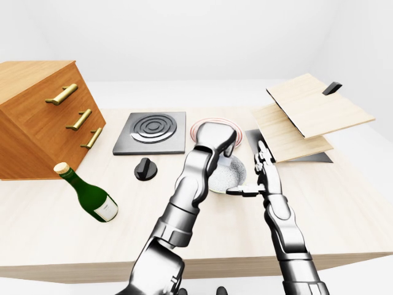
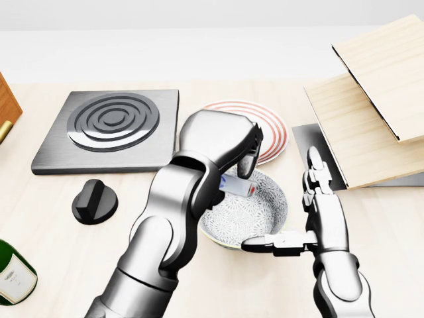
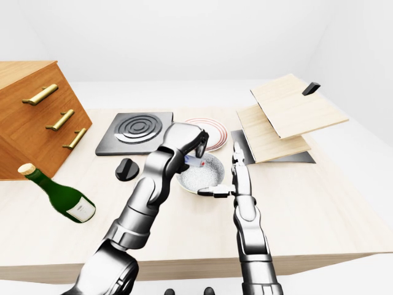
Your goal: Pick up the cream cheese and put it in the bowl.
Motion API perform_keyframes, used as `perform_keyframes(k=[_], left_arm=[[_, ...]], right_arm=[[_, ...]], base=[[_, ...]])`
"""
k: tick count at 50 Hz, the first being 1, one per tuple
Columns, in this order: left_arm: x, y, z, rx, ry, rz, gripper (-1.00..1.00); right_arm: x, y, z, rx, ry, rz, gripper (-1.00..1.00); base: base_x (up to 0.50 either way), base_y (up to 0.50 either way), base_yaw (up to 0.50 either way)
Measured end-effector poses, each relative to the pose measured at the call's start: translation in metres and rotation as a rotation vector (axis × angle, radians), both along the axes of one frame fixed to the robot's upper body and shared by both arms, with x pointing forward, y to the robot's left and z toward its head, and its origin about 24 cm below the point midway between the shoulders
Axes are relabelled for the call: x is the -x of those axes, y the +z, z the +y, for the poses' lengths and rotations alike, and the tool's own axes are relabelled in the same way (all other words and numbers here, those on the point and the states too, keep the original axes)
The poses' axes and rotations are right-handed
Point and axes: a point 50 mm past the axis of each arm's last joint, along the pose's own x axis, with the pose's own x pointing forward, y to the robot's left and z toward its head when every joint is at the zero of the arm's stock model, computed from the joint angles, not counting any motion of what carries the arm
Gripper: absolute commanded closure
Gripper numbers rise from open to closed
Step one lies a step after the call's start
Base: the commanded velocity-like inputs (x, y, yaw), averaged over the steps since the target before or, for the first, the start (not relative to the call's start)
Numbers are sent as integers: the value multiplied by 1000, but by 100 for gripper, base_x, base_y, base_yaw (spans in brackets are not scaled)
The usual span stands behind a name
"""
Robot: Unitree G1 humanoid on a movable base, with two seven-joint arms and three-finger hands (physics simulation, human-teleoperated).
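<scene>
Gripping the cream cheese (image 2: 238, 185) above the bowl (image 2: 275, 199), left hand (image 2: 232, 149); right hand (image 2: 301, 225) spread wide.

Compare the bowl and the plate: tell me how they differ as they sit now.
The bowl is deep with a grey speckled pattern; the plate is flat and white with red rings at its rim. The left hand holds the cream cheese over the bowl, and the right hand stands open beside it; nothing lies on the visible part of the plate. Both are round and rest on the wooden counter.
</scene>
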Motion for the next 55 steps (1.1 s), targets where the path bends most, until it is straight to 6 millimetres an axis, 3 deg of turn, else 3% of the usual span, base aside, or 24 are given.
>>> perform_keyframes(k=[27,55], left_arm=[[-5,-26,-36,-7,-70,47,100],[-7,-41,-34,-57,-56,80,100]], right_arm=[[-1,-1,0,-8,-1,7,-100],[-2,-4,-2,-12,-9,11,-100]], base=[[0,0,0],[0,0,0]])
